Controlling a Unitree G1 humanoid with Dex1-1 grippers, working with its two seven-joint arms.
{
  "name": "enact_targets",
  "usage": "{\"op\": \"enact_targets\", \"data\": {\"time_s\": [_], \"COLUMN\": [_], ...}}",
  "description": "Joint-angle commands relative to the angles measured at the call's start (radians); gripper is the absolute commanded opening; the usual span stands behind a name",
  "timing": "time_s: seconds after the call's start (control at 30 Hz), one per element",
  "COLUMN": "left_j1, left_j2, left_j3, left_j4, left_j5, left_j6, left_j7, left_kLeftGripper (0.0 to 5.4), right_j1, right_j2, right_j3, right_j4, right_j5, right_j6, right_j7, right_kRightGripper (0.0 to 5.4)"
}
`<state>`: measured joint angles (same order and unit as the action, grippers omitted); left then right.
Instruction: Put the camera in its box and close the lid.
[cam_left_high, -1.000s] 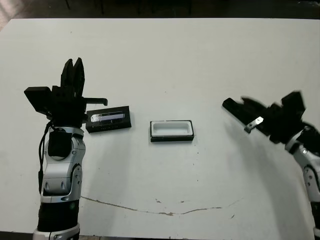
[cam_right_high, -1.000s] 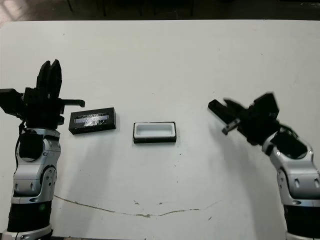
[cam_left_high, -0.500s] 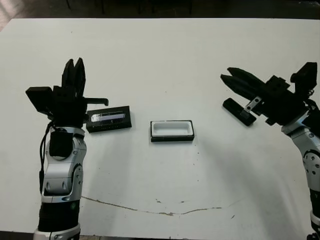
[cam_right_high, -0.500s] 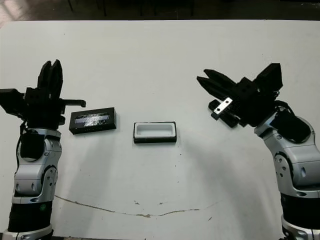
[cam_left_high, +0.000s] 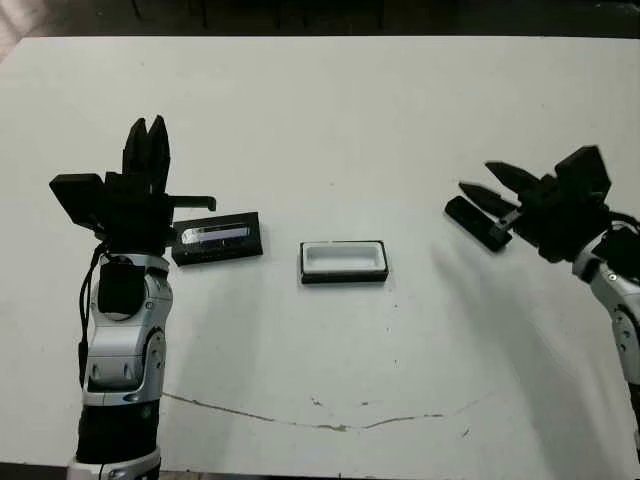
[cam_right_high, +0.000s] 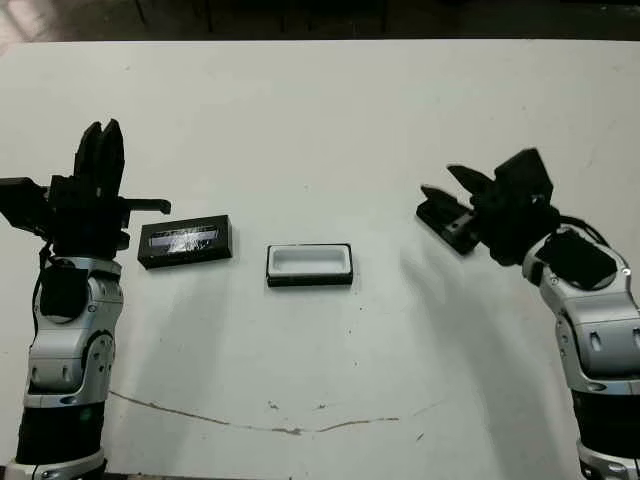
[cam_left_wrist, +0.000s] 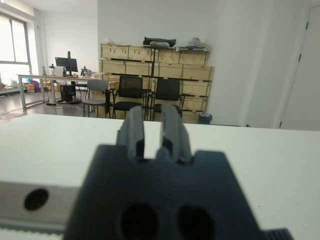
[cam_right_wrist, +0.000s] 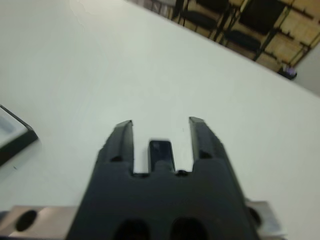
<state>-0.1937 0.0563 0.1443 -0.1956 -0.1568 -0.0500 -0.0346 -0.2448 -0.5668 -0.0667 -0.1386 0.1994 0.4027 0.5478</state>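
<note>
Lowered since half a second ago, my right gripper (cam_left_high: 492, 190) is above what is most likely the camera (cam_left_high: 472, 219) near the table's (cam_left_high: 330, 110) right edge, jaws apart, grasp step pending: open wider and come down next; left gripper (cam_left_high: 146, 150) idle, nearly together.

I see a white worktop (cam_left_high: 330, 120) with a thin crack (cam_left_high: 320, 424). Beyond stand dark chairs (cam_left_wrist: 129, 91) and stacked boxes (cam_left_wrist: 155, 62)

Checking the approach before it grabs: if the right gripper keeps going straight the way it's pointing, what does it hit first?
Nothing close by: the right gripper points nearly level and would pass over what is most likely the camera. The fingers do not touch it yet.
</note>
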Motion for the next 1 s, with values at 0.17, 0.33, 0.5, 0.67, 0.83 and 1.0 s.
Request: {"op": "enact_targets", "data": {"time_s": [0.17, 0.33, 0.5, 0.67, 0.83, 1.0], "left_j1": [0.014, 0.017, 0.021, 0.027, 0.027, 0.027], "left_j2": [0.009, 0.008, 0.010, 0.013, 0.014, 0.016], "left_j3": [0.002, 0.002, 0.004, 0.007, 0.009, 0.012], "left_j4": [0.014, 0.013, 0.013, 0.016, 0.018, 0.014], "left_j5": [0.000, -0.004, -0.002, -0.003, -0.003, -0.007], "left_j6": [0.016, 0.019, 0.016, 0.010, 0.007, 0.017], "left_j7": [-0.007, -0.011, -0.013, -0.019, -0.024, -0.024], "left_kLeftGripper": [0.00, 0.00, 0.00, 0.00, 0.00, 0.00], "right_j1": [0.029, 0.025, 0.010, -0.003, -0.009, -0.006], "right_j2": [-0.024, -0.032, -0.026, -0.043, -0.039, -0.035], "right_j3": [0.006, 0.010, 0.014, 0.043, 0.067, 0.095], "right_j4": [0.070, 0.082, 0.147, 0.241, 0.303, 0.327], "right_j5": [-0.033, -0.034, -0.045, -0.080, -0.101, -0.124], "right_j6": [-0.006, 0.018, 0.009, -0.062, -0.092, -0.084], "right_j7": [0.029, 0.048, 0.045, 0.086, 0.104, 0.098], "right_kRightGripper": [3.45, 4.54, 5.39, 5.39, 5.39, 5.39]}}
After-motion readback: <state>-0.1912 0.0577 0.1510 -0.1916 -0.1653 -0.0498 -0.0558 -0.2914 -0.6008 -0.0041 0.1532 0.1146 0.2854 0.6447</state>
